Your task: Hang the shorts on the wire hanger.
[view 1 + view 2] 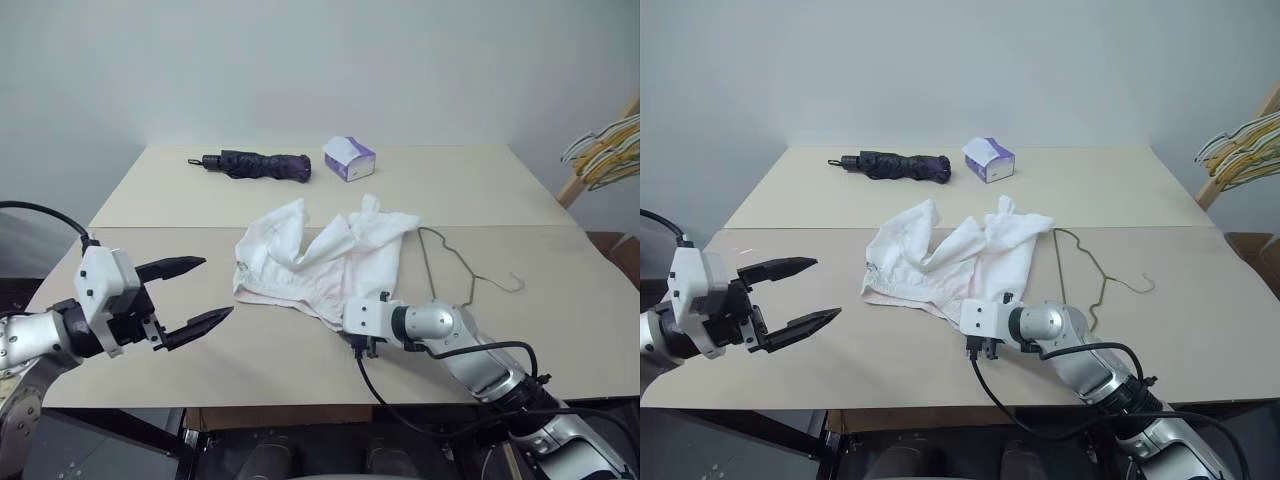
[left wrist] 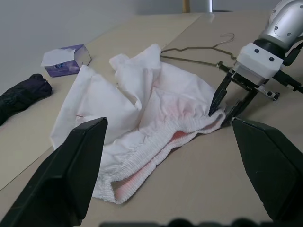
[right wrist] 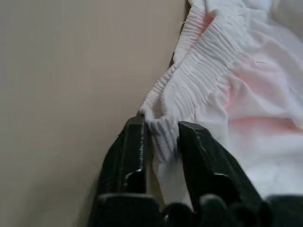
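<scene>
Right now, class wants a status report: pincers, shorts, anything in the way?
Right pincer shut on shorts at waistband. Left pincer open, off the cloth. Hanger flat beside shorts, partly under them. Nothing blocking.

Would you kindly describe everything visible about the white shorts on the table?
The shorts are thin white fabric with a gathered elastic waistband and a faint pink inside. They lie crumpled and partly folded on the beige table, their far-right edge lying over the wire hanger. A tiny red mark shows on one panel. The right gripper has its fingers closed on a fold of the waistband at the near edge. The left gripper hangs open, apart from them.
</scene>
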Controlling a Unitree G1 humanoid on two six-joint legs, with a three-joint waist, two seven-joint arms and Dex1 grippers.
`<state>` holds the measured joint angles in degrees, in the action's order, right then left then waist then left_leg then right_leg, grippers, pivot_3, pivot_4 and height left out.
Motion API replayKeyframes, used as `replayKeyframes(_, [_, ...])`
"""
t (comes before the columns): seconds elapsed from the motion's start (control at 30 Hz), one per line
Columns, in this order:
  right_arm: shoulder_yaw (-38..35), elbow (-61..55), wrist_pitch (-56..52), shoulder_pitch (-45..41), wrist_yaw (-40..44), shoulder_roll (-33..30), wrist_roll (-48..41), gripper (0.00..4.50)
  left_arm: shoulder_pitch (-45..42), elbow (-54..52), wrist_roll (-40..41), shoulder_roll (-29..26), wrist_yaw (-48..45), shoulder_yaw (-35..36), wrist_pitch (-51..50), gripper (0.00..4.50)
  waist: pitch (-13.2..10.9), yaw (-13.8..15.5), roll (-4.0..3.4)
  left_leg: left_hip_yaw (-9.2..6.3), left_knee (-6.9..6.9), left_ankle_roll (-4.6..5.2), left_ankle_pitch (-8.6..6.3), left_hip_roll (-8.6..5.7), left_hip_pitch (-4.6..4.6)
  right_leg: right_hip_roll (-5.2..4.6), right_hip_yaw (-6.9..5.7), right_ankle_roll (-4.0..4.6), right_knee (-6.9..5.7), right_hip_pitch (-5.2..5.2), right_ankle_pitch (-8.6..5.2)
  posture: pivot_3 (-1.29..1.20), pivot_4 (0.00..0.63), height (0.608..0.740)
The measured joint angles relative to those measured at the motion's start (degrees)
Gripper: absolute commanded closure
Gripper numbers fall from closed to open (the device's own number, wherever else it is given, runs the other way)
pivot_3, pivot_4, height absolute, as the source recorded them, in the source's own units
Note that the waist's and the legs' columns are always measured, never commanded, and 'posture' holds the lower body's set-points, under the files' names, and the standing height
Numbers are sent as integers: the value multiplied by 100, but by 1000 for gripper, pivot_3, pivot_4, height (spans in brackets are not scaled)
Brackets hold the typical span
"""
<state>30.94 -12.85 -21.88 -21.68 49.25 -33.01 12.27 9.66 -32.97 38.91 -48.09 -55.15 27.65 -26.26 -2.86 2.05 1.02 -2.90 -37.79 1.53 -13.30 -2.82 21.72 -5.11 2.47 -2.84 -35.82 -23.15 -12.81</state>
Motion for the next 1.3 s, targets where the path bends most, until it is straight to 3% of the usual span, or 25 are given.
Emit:
replayKeyframes(0.07, [-14, -3, 100, 0, 99, -68, -20, 4478, 0, 0, -51, 5, 1, -30, 13, 0, 0, -5, 0, 1, 0, 0, 0, -1, 0, -1, 0, -1, 1, 2, 0, 31, 0, 740])
replayKeyframes(0.23, [-491, 218, 1034, -67, 785, -846, -497, 4478, 2, 7, -70, 22, -2, -90, 47, 0, 0, 13, 1, 0, -1, 1, 0, -11, -1, -11, -1, -11, 4, 7, -6, 21, 0, 740])
replayKeyframes(0.4, [-972, 1333, 2942, -756, 1900, -1739, -1059, 4478, -21, 24, -101, 31, -7, -181, 130, 0, -1, -67, 0, 6, -1, 1, 0, -2, -16, -4, -2, -30, 2, 16, -20, 6, 0, 740])
replayKeyframes(0.43, [-1003, 1999, 3715, -1125, 2045, -1845, -1026, 4478, -37, 27, -105, 37, -12, -209, 149, 0, -1, -119, -1, 7, -1, 1, 0, 0, -21, -2, -2, -30, 2, 22, -20, 4, 0, 740])
replayKeyframes(0.57, [-914, 4075, 5520, -2189, 1850, -1945, -225, 3309, -106, 82, -135, 51, -12, -341, 222, 0, -3, -229, 1, 7, 3, -2, -3, 3, -67, -2, -2, -15, 4, 73, -32, 4, 0, 740])
replayKeyframes(0.67, [-757, 4959, 6232, -2585, 1470, -1926, 450, 2231, -160, 130, -160, 53, -12, -407, 231, 0, -3, -292, 1, 3, 4, -2, -2, 1, -67, -3, -1, 30, 2, 71, -24, 6, 0, 740])
replayKeyframes(0.8, [-677, 5321, 6584, -2720, 1083, -1953, 1006, 762, -201, 139, -162, 53, -12, -410, 232, 0, -3, -310, 1, 2, 5, -3, -5, 0, -65, -4, 2, 15, 0, 68, -13, 8, 0, 740])
replayKeyframes(0.9, [-784, 4932, 6392, -2412, 1233, -2126, 822, 55, -184, 126, -157, 52, -11, -405, 231, 0, -3, -300, 1, -2, 5, 0, -8, 0, -64, -5, 3, 14, 2, 69, -15, 1, 0, 740])
replayKeyframes(1.1, [-1585, 1693, 3812, -569, 1814, -2317, -1155, 55, -231, 146, -153, 51, -19, -444, 230, 0, -3, -236, -2, -12, 4, 6, -16, 5, -61, -8, 4, 1, -3, 75, -24, -27, 0, 740])
replayKeyframes(1.2, [-1734, -56, 2109, 121, 1404, -1969, -1411, 55, -488, 299, -159, 46, -83, -611, 230, 0, -1, -229, 0, -9, 3, 4, -17, 13, -64, -1, 3, -36, -4, 76, -46, -45, 0, 740])
replayKeyframes(1.3, [-1459, -1150, 607, 280, 986, -1473, -1333, 55, -710, 460, -175, 26, -177, -733, 233, 0, -1, -240, 0, -5, -2, 2, -16, 14, -63, 0, 4, -37, -14, 70, -46, -59, 0, 740])
